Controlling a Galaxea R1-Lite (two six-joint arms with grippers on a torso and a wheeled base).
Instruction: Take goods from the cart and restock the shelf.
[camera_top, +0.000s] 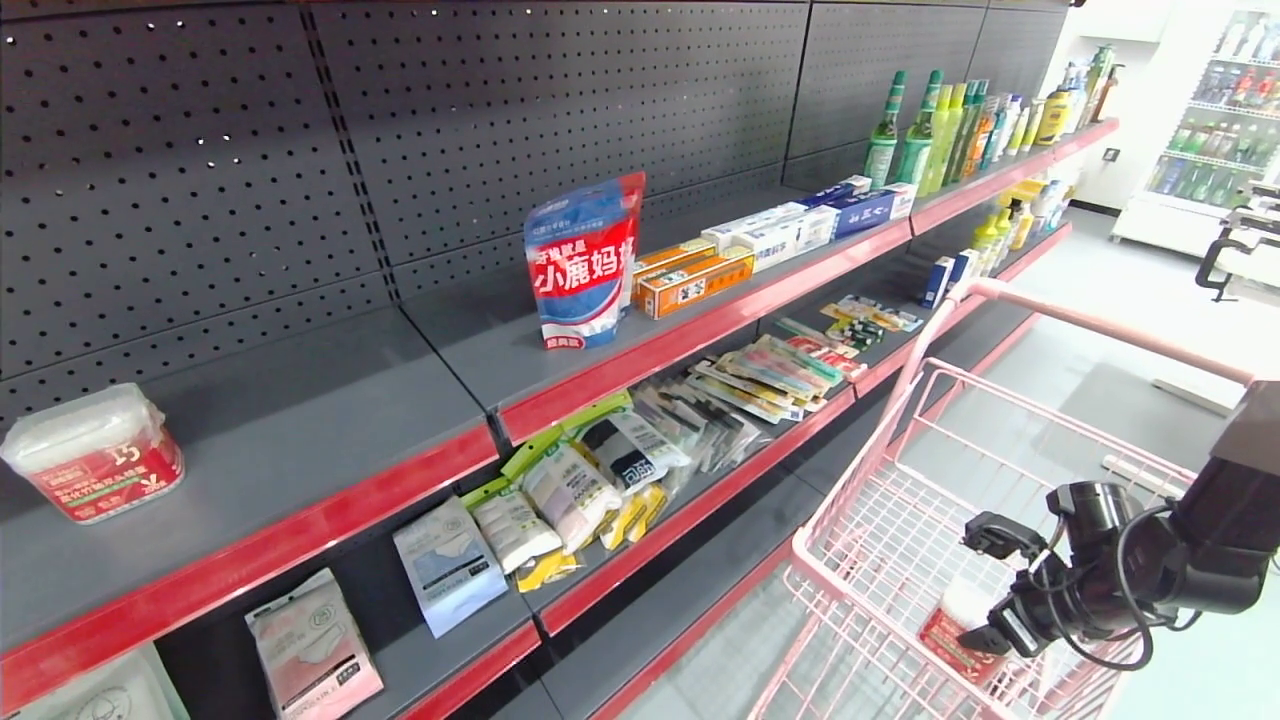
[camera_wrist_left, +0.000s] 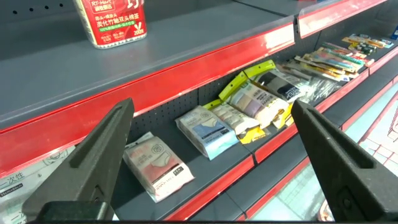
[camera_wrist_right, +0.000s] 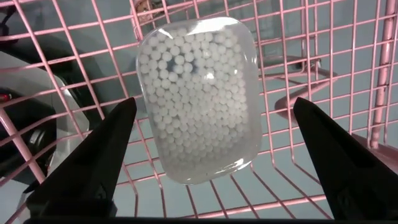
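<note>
I had the right gripper (camera_wrist_right: 212, 102) low inside the pink cart (camera_top: 862, 470), on the near right. Its fingers (camera_wrist_right: 93, 168) were spread wide, one on each side of the swab box (camera_wrist_right: 198, 99), not pinching it. I could not tell whether the tips touched it. The box lay lid-up on the cart's wire floor, with the white swab heads visible through the clear lid. Pink wire walls stood close around the gripper.

The left gripper (camera_wrist_left: 211, 107) hung in front of the shelf (camera_top: 300, 420), its fingers (camera_wrist_left: 87, 162) also spread wide with nothing between them. Beyond them lay flat packets (camera_wrist_left: 208, 130) on the lower shelf board.

On the upper board a second swab tub (camera_top: 95, 452) stood at the near left. A blue and red pouch (camera_top: 585, 262) stood upright farther right. Just past it lay orange boxes (camera_top: 692, 280), then white and blue ones (camera_top: 800, 225). Green bottles (camera_top: 925, 125) stood at the far right.
</note>
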